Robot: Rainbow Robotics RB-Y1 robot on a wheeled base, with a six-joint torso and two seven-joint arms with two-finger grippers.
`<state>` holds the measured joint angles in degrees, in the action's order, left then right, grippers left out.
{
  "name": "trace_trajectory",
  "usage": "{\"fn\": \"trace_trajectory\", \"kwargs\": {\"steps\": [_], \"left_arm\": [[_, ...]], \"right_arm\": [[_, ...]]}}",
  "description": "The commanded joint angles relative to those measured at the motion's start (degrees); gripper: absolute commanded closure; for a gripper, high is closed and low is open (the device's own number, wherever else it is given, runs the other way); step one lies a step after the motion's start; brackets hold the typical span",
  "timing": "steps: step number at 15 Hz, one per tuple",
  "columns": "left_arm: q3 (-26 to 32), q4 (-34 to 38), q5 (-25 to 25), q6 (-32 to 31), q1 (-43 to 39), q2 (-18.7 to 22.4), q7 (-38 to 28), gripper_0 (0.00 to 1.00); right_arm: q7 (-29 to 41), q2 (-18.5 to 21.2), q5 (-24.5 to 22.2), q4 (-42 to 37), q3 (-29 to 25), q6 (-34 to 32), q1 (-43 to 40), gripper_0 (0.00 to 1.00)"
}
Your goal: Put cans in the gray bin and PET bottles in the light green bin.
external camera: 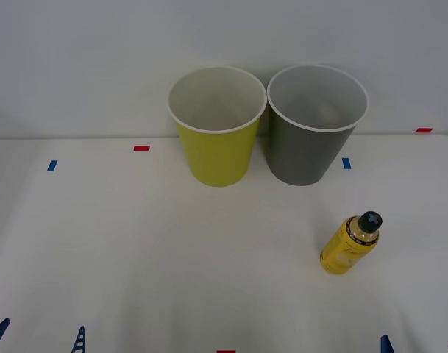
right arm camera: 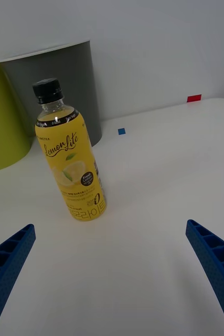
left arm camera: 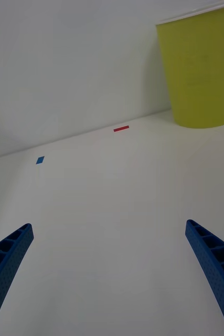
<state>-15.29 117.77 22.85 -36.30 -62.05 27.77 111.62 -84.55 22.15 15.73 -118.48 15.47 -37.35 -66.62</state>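
White table (external camera: 135,243), light green bin (external camera: 217,151) and gray bin (external camera: 310,147) upright side by side at the back, rims touching, both insides bare, PET bottle (external camera: 349,244) standing near-right of gray bin, right gripper (right arm camera: 112,273) jaws apart facing bottle, left gripper (left arm camera: 109,273) jaws apart over bare table

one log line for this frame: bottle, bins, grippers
bottle: upright on table, unheld | light green bin, gray bin: side by side | left gripper: open | right gripper: open, facing bottle
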Motion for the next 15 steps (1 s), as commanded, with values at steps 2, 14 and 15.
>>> {"fn": "trace_trajectory", "kwargs": {"steps": [2,14,15], "left_arm": [[0.0,0.0,0.0,0.0,0.0,0.0,0.0,0.0],[0.0,0.0,0.0,0.0,0.0,0.0,0.0,0.0],[0.0,0.0,0.0,0.0,0.0,0.0,0.0,0.0]], "right_arm": [[0.0,0.0,0.0,0.0,0.0,0.0,0.0,0.0],[0.0,0.0,0.0,0.0,0.0,0.0,0.0,0.0],[0.0,0.0,0.0,0.0,0.0,0.0,0.0,0.0]]}}
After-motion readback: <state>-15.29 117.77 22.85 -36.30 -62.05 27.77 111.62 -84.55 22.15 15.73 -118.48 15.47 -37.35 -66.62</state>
